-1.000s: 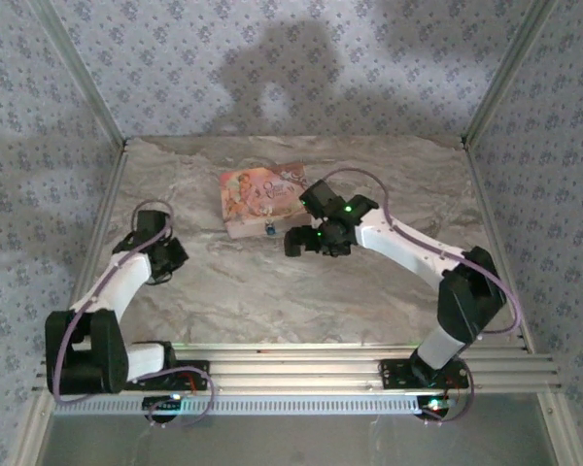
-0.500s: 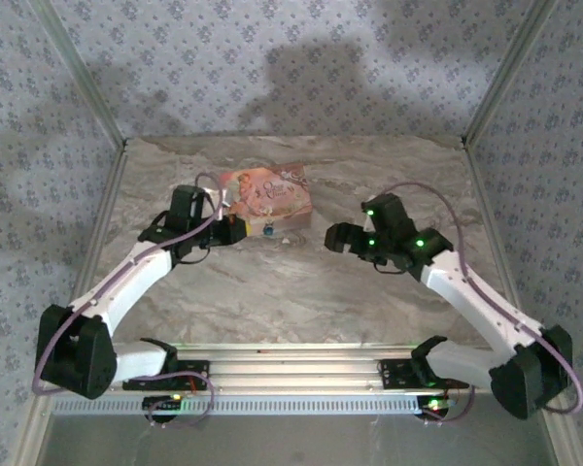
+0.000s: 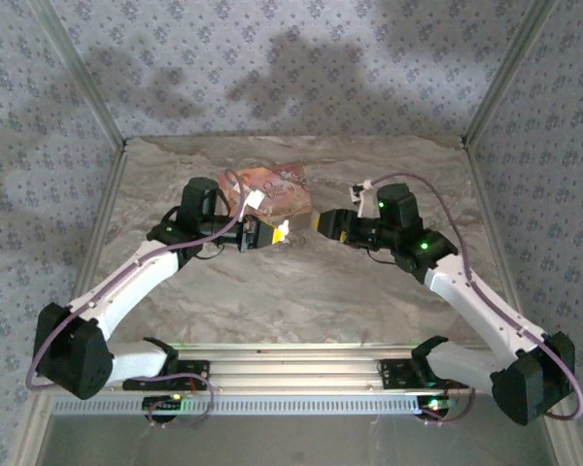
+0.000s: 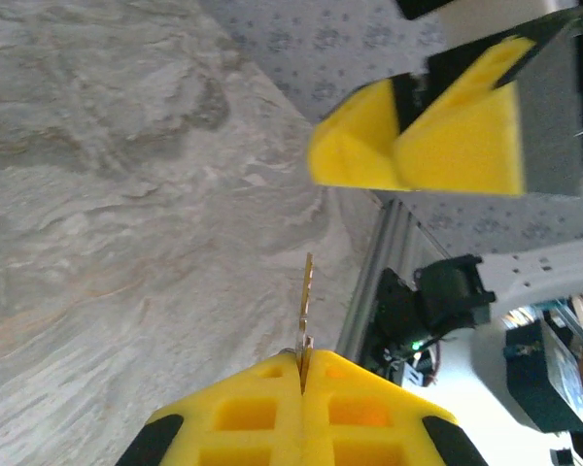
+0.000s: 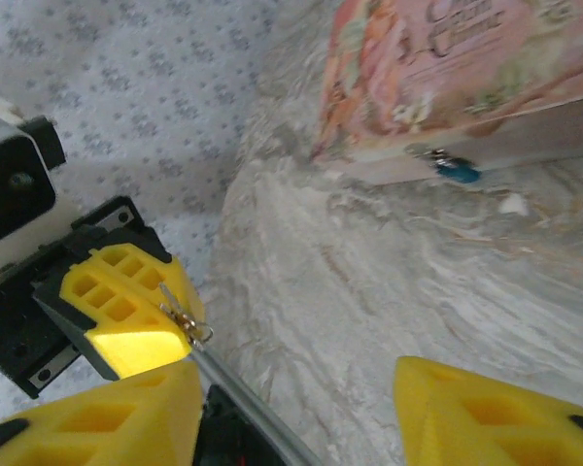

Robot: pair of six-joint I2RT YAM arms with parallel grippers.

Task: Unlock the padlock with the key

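My left gripper (image 3: 275, 233) is shut on the small brass key (image 4: 306, 296), whose blade pokes out from between the yellow fingertips (image 4: 272, 388). It hovers just in front of the pink box (image 3: 277, 186). My right gripper (image 3: 323, 223) faces it from the right, a short gap away, open with nothing between its fingers (image 5: 117, 413). In the right wrist view the tiny bluish padlock (image 5: 457, 172) hangs at the front edge of the pink box (image 5: 447, 68), and the left gripper (image 5: 126, 316) shows the key ring (image 5: 192, 328) at its tip. The right gripper's yellow fingers (image 4: 457, 136) appear in the left wrist view.
The marble table (image 3: 301, 291) is walled by aluminium rails at the left (image 3: 102, 233) and right (image 3: 496, 233) and patterned walls behind. A white scrap (image 5: 512, 204) lies on the table near the box.
The left gripper has moved right along the front of the box. The right gripper has shifted a little left and up, so the two tips now nearly meet.
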